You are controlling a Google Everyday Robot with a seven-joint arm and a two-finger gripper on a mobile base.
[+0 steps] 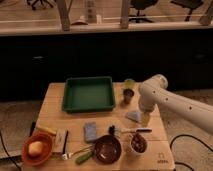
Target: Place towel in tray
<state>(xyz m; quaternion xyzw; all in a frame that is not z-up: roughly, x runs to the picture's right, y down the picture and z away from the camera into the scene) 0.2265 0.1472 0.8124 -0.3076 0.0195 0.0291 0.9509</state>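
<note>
On the right side of the wooden table [54, 102], the towel [133, 116] lies flat, apart from the green tray [65, 95] to its left. The gripper [145, 120] is above the towel's right edge; I cannot tell whether it grips.

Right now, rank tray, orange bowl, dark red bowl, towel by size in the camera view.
1. tray
2. orange bowl and dark red bowl: alike, unranked
3. towel, end effector above its right edge
</note>
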